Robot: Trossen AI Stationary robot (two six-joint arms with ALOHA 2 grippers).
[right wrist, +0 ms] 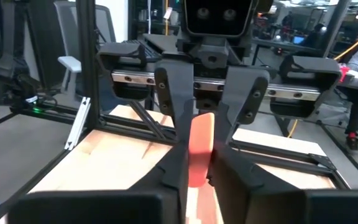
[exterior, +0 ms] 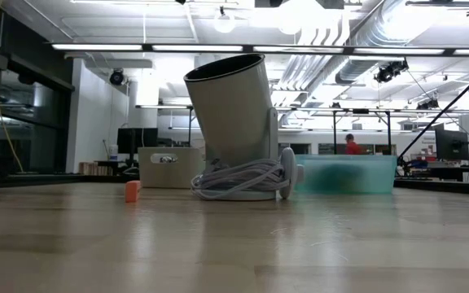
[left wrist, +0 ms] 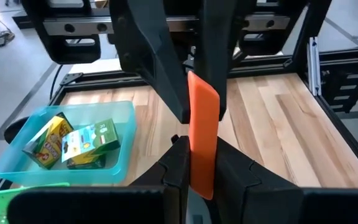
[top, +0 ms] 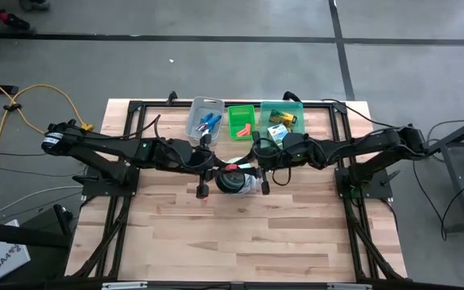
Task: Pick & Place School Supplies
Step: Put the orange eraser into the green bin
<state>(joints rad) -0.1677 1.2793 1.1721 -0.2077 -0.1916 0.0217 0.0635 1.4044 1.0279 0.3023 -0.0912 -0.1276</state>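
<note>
A flat red-pink stub (top: pixel 232 167) hangs in the air above the round white object with a dark face (top: pixel 233 183). My left gripper (top: pixel 223 167) and my right gripper (top: pixel 243 167) meet at it from opposite sides, both shut on it. A second stub (exterior: pixel 132 190) rests on the table near the white object. The grey bin (top: pixel 205 121) holds blue-handled scissors (top: pixel 209 123). A stub (top: pixel 244 130) lies in the green bin (top: pixel 242 119). The crayon boxes (left wrist: pixel 73 143) are in the teal bin (left wrist: pixel 114 168). My left gripper pinches the stub's two flat faces between its fingers, at the end toward the table's left (left wrist: pixel 202 171). The fingers come level from the left, along the stub. The stub stands on edge, clear of the table. My right gripper pinches the stub's flat faces at the end toward the table's right (right wrist: pixel 197 165), its fingers (left wrist: pixel 166 81) showing on either side of that end in the left wrist view. The fingers come level from the right, along the stub, which both grippers hold in the air.
The three bins stand side by side at the table's far edge, behind the grippers. The white object with its coiled cable (exterior: pixel 238 181) stands tilted on the table under them. Bare wood (top: pixel 240 238) fills the near half. People show far off in the room.
</note>
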